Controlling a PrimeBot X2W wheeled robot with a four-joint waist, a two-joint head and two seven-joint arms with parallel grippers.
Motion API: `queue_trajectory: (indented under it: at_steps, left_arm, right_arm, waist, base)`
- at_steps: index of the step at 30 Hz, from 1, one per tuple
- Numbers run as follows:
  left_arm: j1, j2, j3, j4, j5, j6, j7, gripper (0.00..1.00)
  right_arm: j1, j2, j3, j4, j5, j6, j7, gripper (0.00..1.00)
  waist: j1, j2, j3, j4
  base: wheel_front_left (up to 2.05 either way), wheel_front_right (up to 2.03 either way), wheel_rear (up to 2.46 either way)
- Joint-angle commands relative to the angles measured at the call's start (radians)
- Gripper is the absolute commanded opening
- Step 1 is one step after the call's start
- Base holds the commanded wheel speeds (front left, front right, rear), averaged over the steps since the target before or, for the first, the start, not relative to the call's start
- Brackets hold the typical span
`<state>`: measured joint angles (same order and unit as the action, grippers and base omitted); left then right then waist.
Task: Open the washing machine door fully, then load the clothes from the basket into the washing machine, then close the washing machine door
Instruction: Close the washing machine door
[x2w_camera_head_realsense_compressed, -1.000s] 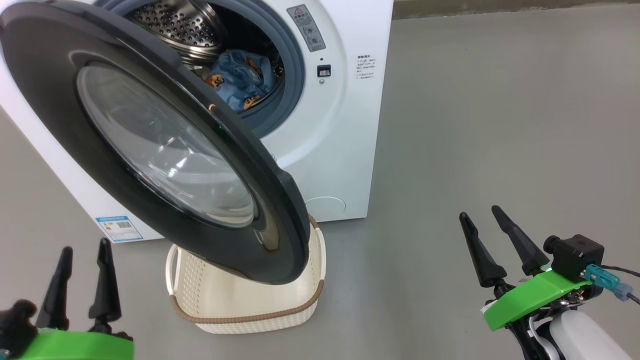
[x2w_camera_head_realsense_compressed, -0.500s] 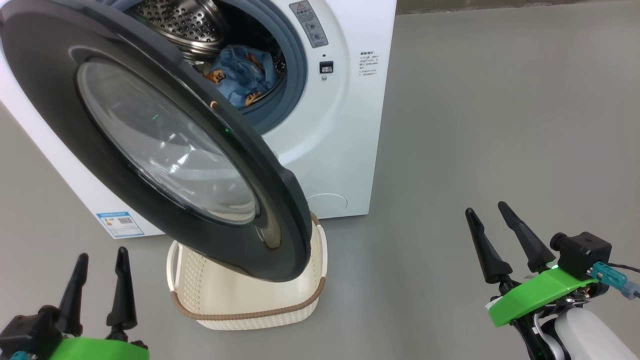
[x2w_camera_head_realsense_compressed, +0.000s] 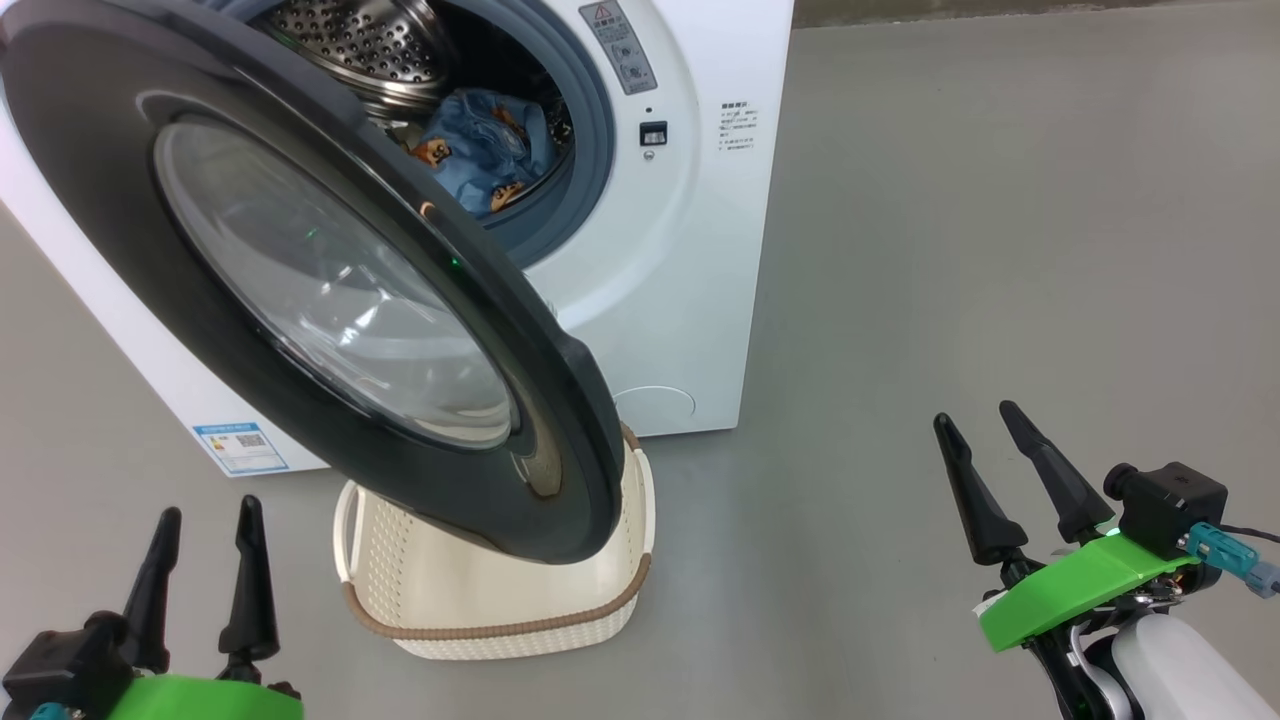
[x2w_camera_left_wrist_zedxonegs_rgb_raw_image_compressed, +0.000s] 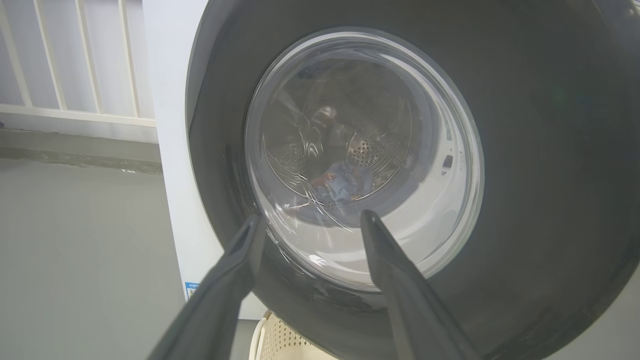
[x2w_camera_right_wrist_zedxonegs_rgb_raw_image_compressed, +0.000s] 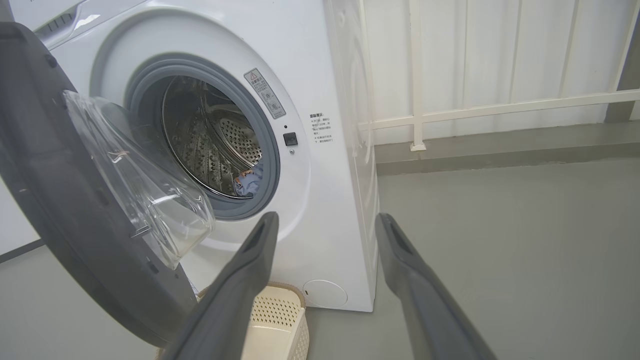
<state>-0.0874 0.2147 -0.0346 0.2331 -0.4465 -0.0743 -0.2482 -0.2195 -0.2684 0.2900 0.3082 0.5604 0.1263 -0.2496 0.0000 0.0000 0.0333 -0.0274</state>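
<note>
Right gripper (x2w_camera_head_realsense_compressed: 974, 414): two long black tapered fingers (x2w_camera_head_realsense_compressed: 972, 500) on a bright green plate (x2w_camera_head_realsense_compressed: 1075, 590); black camera block (x2w_camera_head_realsense_compressed: 1165, 505) on that plate; teal plug (x2w_camera_head_realsense_compressed: 1215, 545) with dark cable (x2w_camera_head_realsense_compressed: 1255, 536) beside the plate; white forearm (x2w_camera_head_realsense_compressed: 1175, 670) behind the plate; left gripper (x2w_camera_head_realsense_compressed: 209, 510) alike.

You have a smooth grey floor (x2w_camera_head_realsense_compressed: 1000, 250) spread out ahead, and at its far edge a low grey kerb (x2w_camera_right_wrist_zedxonegs_rgb_raw_image_compressed: 500, 142) carries a white railing of thin upright bars (x2w_camera_right_wrist_zedxonegs_rgb_raw_image_compressed: 417, 75) (pale panelling stands behind it).

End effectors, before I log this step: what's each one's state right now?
Left end effector: open, holding nothing.
Right end effector: open, holding nothing.
</note>
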Motion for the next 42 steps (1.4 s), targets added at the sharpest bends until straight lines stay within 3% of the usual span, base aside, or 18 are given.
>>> queue_trajectory:
  at_steps: [1, 33, 34, 35, 36, 37, 38, 42]
  left_arm:
    - [-0.031, 0.019, 0.038, -0.019, 0.009, -0.004, -0.013, 1.0]
    - [-0.031, -0.008, 0.062, -0.006, 0.039, -0.024, -0.014, 1.0]
    - [-0.031, -0.008, 0.062, -0.006, 0.039, -0.025, -0.014, 1.0]
    - [-0.032, -0.009, 0.062, -0.006, 0.039, -0.026, -0.014, 1.0]
    - [-0.032, -0.009, 0.062, -0.006, 0.039, -0.026, -0.014, 1.0]
    - [-0.033, -0.01, 0.062, -0.006, 0.04, -0.027, -0.014, 1.0]
    - [-0.034, -0.011, 0.061, -0.005, 0.04, -0.028, -0.014, 1.0]
    - [-0.036, -0.015, 0.057, 0.001, 0.04, -0.031, -0.014, 1.0]
  right_arm:
    - [-0.012, -0.015, 0.013, -0.024, -0.007, 0.004, -0.012, 1.0]
    - [-0.008, -0.021, 0.023, -0.023, -0.004, 0.004, -0.012, 1.0]
    - [-0.008, -0.021, 0.024, -0.024, -0.004, 0.004, -0.012, 0.85]
    - [-0.009, -0.022, 0.025, -0.025, -0.004, 0.004, -0.012, 0.57]
    - [-0.01, -0.022, 0.025, -0.027, -0.005, 0.004, -0.012, 0.41]
    - [-0.011, -0.022, 0.025, -0.03, -0.006, 0.004, -0.012, 0.15]
    - [-0.011, -0.022, 0.023, -0.036, -0.008, 0.004, -0.012, 0.0]
    - [-0.011, -0.02, 0.017, -0.055, -0.013, 0.004, -0.012, 0.0]
  waist:
    - [0.0, 0.0, 0.0, 0.0]
    - [0.0, 0.0, -0.01, 0.01]
    - [0.0, 0.0, -0.009, 0.011]
    - [0.0, 0.0, -0.008, 0.011]
    - [0.0, 0.0, -0.007, 0.012]
    - [0.0, 0.0, -0.006, 0.013]
    - [0.0, 0.0, -0.004, 0.016]
    - [0.0, 0.0, -0.003, 0.026]
  base:
    - [0.0, 0.0, 0.0]
    - [0.0, 0.0, 0.0]
    - [0.0, 0.0, 0.0]
    - [0.0, 0.0, 0.0]
    - [0.0, 0.0, 0.0]
    - [0.0, 0.0, 0.0]
    - [0.0, 0.0, 0.0]
    - [0.0, 0.0, 0.0]
